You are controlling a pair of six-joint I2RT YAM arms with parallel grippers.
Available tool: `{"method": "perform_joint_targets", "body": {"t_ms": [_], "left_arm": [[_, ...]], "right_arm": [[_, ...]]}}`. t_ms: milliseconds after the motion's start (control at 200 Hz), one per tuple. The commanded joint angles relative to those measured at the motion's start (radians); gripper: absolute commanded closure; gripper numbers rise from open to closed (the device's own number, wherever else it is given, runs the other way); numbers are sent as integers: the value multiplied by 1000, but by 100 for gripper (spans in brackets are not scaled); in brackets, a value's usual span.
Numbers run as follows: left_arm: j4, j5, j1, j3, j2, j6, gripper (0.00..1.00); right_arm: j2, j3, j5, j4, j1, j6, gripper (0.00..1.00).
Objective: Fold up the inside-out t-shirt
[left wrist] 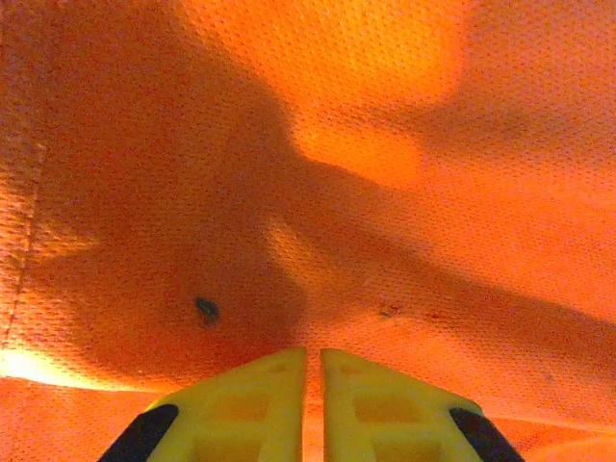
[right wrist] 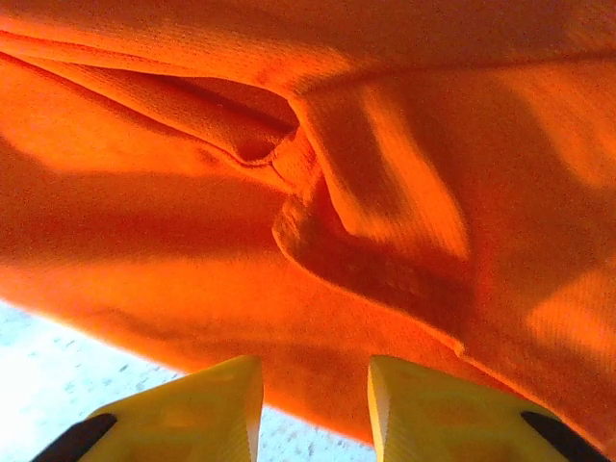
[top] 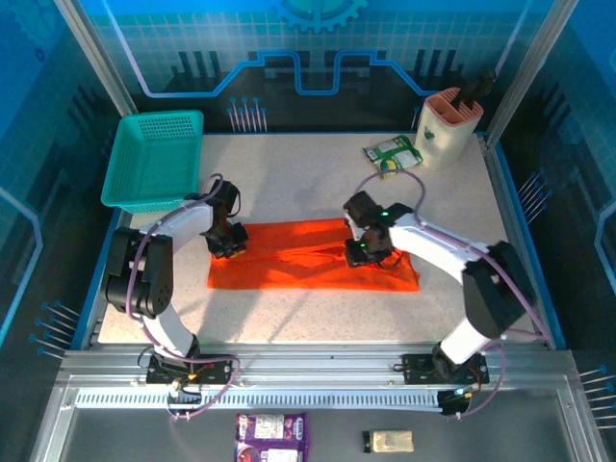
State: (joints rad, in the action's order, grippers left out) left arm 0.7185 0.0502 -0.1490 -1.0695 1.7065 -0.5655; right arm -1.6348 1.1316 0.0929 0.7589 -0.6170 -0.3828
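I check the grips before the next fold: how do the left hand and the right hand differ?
The left hand has its fingers nearly together; the right hand has them clearly apart. The left hand is at the t-shirt's left end; the right hand is right of its middle, where a cloth edge meets bare table. Both are low over the cloth.

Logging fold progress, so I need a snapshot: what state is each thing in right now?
t-shirt, folded into a long strip, lying flat.
left gripper, shut, down on the shirt's left end.
right gripper, open, low over the shirt.
teal basket, upright, empty.
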Motion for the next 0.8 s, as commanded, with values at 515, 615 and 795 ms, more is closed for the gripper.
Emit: {"method": "perform_joint_targets", "body": {"t_ms": [515,615,795], "left_arm": [[-5,-1,7,19,18,32,88],[4,-4,9,9,19,33,88],[17,-1,9,-20,31,43,88]], "right_arm": [[-177,191,297,195,-149,61,100],[-163,179,202,217,-149,75,100],[-168,182,-6,204,-98,79,82]]}}
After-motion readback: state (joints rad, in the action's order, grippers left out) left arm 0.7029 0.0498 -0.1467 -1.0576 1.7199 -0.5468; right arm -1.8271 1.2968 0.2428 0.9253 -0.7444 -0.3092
